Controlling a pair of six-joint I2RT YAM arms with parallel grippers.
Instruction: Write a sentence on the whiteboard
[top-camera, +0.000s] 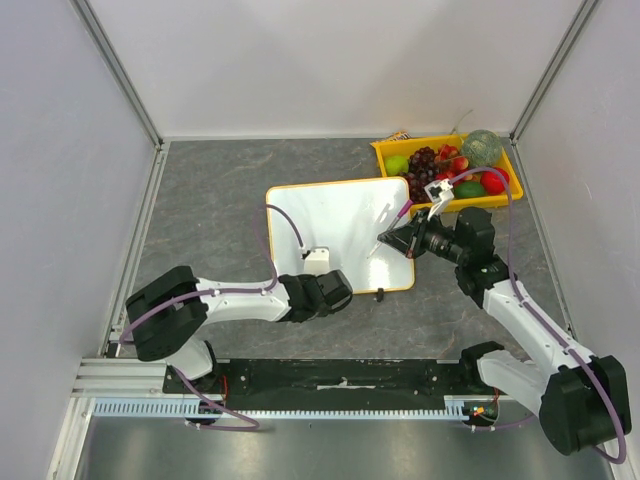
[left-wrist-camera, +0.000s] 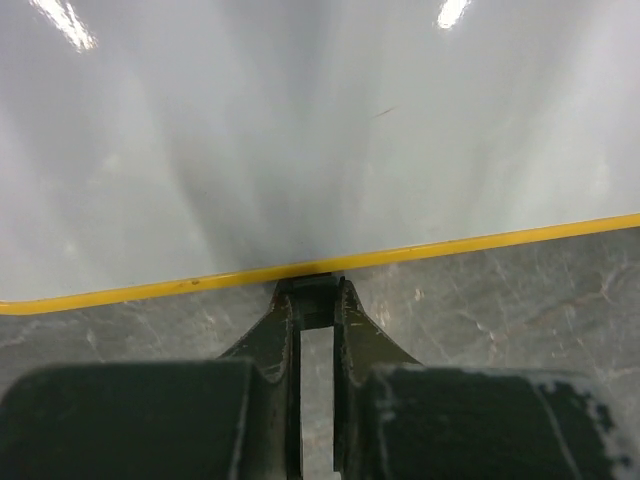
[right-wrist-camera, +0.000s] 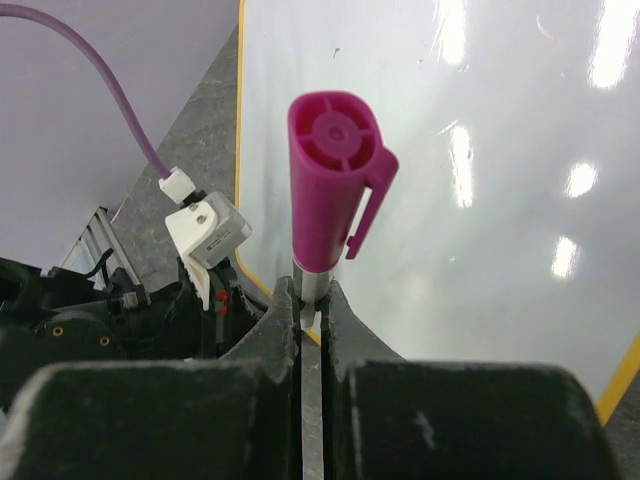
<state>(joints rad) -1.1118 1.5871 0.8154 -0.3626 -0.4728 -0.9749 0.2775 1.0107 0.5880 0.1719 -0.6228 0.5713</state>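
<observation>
The whiteboard (top-camera: 330, 215) lies flat on the grey table (top-camera: 220, 200) in front of both arms, its thin yellow rim showing all round. Its far right corner sits close to the yellow fruit tray (top-camera: 383, 152). The board's glossy white face carries streaks of lamp glare, and a small black clip (top-camera: 381, 293) sits on its near edge.

The left gripper (left-wrist-camera: 317, 295) reaches in from the near side to that same edge. In the left wrist view its two fingers stand almost together, with a small dark block pinched between their tips right at the yellow rim. It reads as a clamp on the board's edge, though whether that block is a clip cannot be told.

The right gripper (right-wrist-camera: 312, 300) hangs over the right part of the board, jaws closed tight on the grey barrel of a marker (right-wrist-camera: 335, 170). The magenta cap is pushed onto the marker's rear end, which rises above the fingers, clip to the right. From above, the marker slants down and leftward toward the board's near right area. Its tip is too small to see clearly, so contact with the surface cannot be told
</observation>
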